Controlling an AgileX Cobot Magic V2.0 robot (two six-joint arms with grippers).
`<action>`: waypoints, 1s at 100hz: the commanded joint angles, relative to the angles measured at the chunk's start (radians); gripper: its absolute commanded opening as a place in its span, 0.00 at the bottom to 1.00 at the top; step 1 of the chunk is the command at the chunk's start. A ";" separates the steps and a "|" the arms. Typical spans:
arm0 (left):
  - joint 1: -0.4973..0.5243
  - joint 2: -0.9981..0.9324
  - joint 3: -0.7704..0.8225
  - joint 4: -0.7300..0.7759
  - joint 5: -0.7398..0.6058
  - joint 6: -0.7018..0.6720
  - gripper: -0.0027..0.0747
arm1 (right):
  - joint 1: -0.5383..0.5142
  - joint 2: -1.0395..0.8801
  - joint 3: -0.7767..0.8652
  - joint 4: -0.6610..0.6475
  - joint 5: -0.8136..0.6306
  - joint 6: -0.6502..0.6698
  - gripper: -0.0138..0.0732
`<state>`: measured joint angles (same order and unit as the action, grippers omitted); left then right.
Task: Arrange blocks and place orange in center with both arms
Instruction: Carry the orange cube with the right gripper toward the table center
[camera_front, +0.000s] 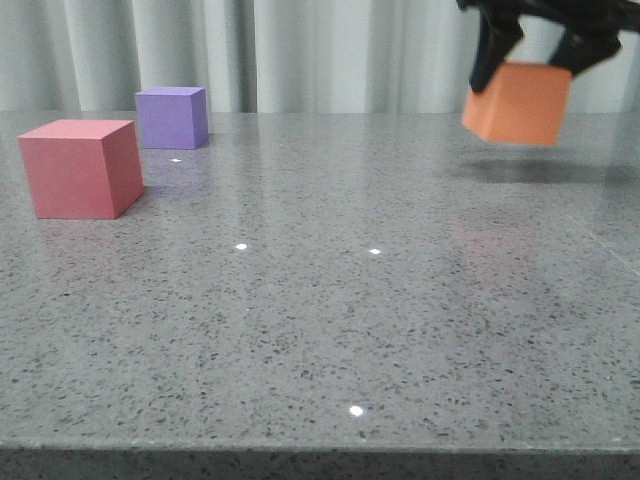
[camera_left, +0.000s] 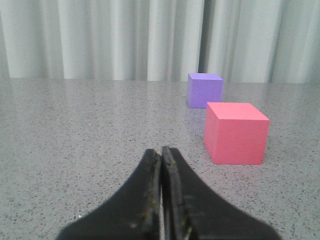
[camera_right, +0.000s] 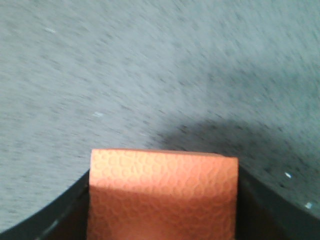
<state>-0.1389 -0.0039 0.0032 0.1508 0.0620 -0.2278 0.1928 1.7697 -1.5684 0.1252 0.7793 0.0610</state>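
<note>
Right end effector (camera_front: 536, 62) clamped on orange cube (camera_front: 517, 103), held clear above worktop (camera_front: 330, 320) at right. Red cube (camera_front: 80, 167), purple cube (camera_front: 172, 117) far left. Left end effector (camera_left: 162, 155) fingers together, empty, nearer those two.

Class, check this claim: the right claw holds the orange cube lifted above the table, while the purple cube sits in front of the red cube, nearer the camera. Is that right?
Not quite. The right claw does hold the orange cube above the table, but the front view shows the purple cube behind the red cube, farther from the camera.
</note>
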 joint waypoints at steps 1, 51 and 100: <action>-0.001 -0.036 0.041 -0.007 -0.074 -0.003 0.01 | 0.042 -0.058 -0.078 0.024 -0.031 -0.004 0.50; -0.001 -0.036 0.041 -0.007 -0.074 -0.003 0.01 | 0.279 0.186 -0.396 0.010 -0.031 0.172 0.50; -0.001 -0.036 0.041 -0.007 -0.074 -0.003 0.01 | 0.311 0.281 -0.469 -0.004 -0.014 0.225 0.53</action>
<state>-0.1389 -0.0039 0.0032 0.1508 0.0620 -0.2278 0.5046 2.1130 -1.9963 0.1244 0.8006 0.2811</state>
